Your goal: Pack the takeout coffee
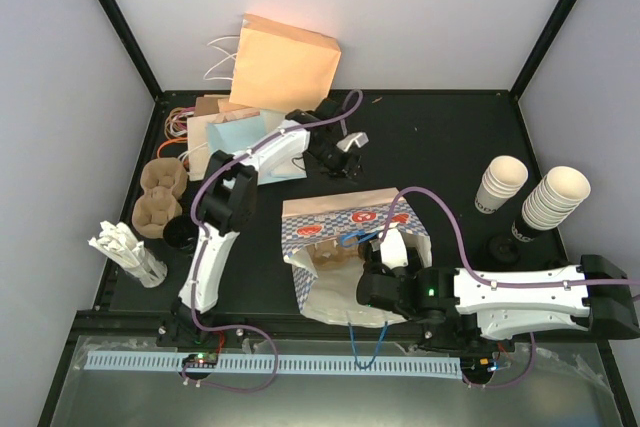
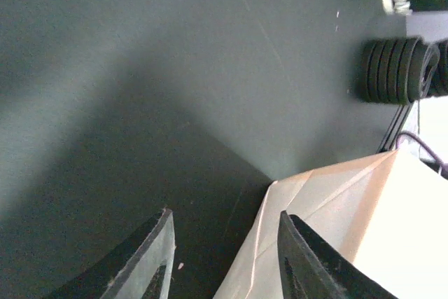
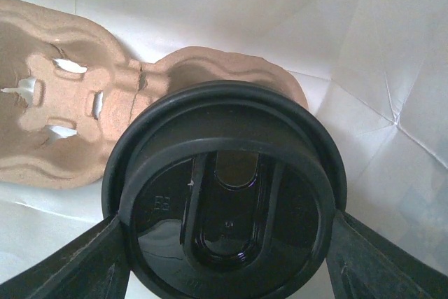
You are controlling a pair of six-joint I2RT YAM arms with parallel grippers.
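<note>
The right gripper (image 3: 227,246), seen from its own wrist: its two dark fingers (image 3: 66,267) meet the takeout coffee (image 3: 227,194) from opposite sides and clasp it just below the rim of its black lid (image 3: 231,124). The lid fills most of the view and hides the cup wall beneath. The coffee hangs inside the blue-checked bag (image 3: 392,54), with the bag's white inner paper all around it. It is directly over one well of a brown pulp carrier (image 3: 63,103) that lies on that paper; whether the cup is seated in the well cannot be told. In the top view the right gripper (image 1: 392,252) reaches into the mouth of the bag (image 1: 312,232), which lies at the middle of the dark table's near edge, and the coffee itself is hidden there. The left gripper (image 2: 224,264): jaws apart and nothing held, with only the table and the edge of a folded pale paper corner (image 2: 350,208) showing in the gap. Which bag that paper belongs to cannot be told. In the top view the left gripper (image 1: 345,147) is over the far middle of the table, beyond the checked bag. Periphery: nested stacks of white cups (image 1: 553,199) at the right, stacked spare carriers (image 1: 160,197) at the left, and an orange paper bag (image 1: 285,67) against the rear wall.
</note>
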